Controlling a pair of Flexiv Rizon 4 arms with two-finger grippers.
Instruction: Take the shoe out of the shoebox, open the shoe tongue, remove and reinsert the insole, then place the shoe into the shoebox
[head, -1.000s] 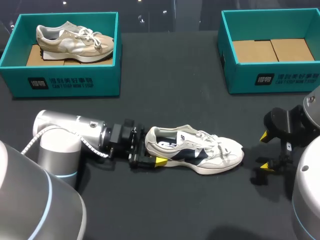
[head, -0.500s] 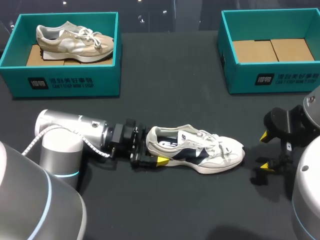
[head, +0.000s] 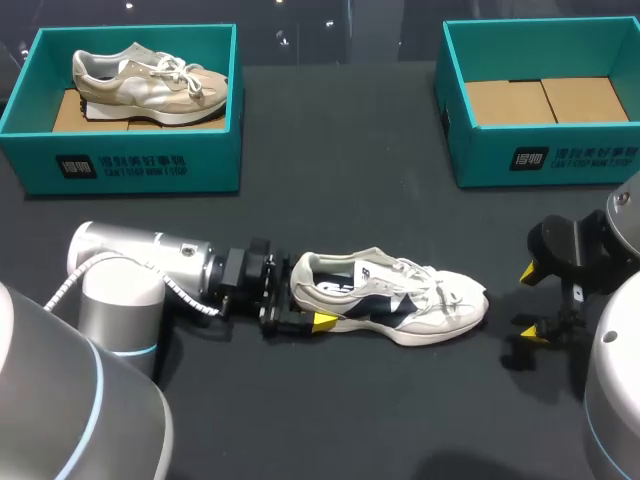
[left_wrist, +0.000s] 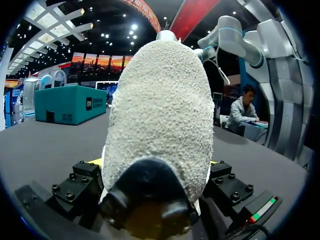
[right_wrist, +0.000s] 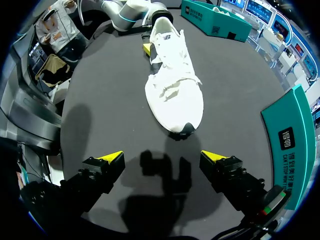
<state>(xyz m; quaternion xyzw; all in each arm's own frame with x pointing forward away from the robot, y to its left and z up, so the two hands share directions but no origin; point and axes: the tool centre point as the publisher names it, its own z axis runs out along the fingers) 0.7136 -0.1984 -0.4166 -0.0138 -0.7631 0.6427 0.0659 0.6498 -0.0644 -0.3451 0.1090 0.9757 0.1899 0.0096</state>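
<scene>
Head view: the white shoe (head: 390, 305) lies on its sole at the lower centre of the dark table (head: 340, 180), toe toward the right, outside both boxes. The left gripper (head: 300, 318) comes in from the lower left and is clamped on the shoe's heel, one yellow tip against the near side. The right gripper (head: 531, 300) hangs at the right edge, near the toe but apart from it, its fingers spread wide with nothing between them. The right box (head: 540, 150) at the upper right shows only its cardboard floor; the left box (head: 120, 160) at the upper left holds a beige shoe (head: 150, 82). Left wrist view: the heel of the shoe (left_wrist: 160, 115) fills the space between the fingers of the left gripper (left_wrist: 155, 165), pressed from both sides. Right wrist view: the shoe (right_wrist: 175, 85) lies ahead of the parted right gripper (right_wrist: 162, 157), toe nearest, untouched; the left gripper (right_wrist: 147, 47) holds its far end
</scene>
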